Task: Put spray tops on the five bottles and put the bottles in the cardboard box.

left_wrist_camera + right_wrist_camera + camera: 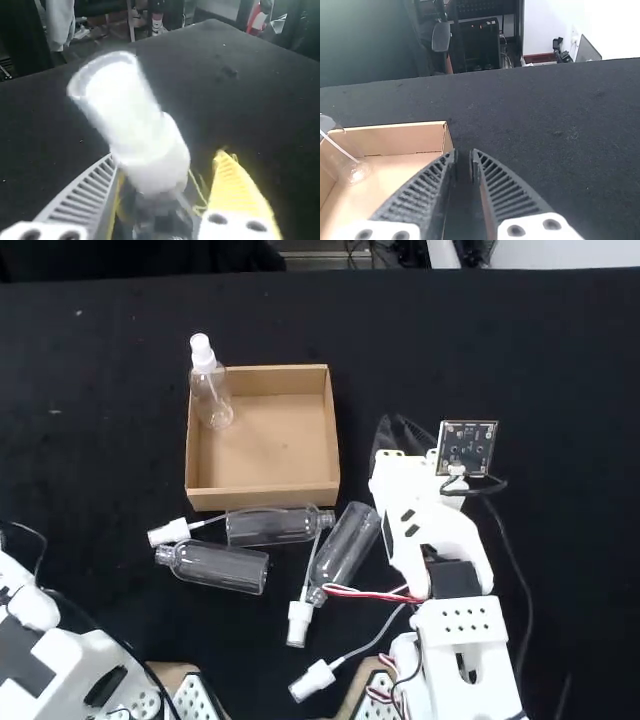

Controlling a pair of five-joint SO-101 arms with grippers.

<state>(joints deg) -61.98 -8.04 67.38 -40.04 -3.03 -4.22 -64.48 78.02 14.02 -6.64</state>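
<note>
The cardboard box (pixel 262 485) sits mid-table. One bottle (pixel 211 395) with a spray top stands in its far left corner; it appears in the right wrist view as the bottle (pixel 340 160). Three clear bottles lie in front of the box: one (pixel 275 525) beside a loose spray top (pixel 166 532), one (pixel 212 566) uncapped, and one (pixel 346 543) with a spray top (pixel 298 621) at its neck. Another spray top (pixel 312 680) lies nearer the arms. My left gripper (pixel 165 200) is closing on a clear bottle with a white spray top (pixel 135 135). My right gripper (pixel 462 156) is shut and empty, hovering beside the box (pixel 395 145), just off its right wall.
The table is covered in black cloth (pixel 520 350). The right arm's white body (pixel 435 540) stretches from the near edge toward the box. The left arm's base (pixel 45 650) sits at the near left corner. Red and white cables (pixel 365 595) cross near the lying bottles.
</note>
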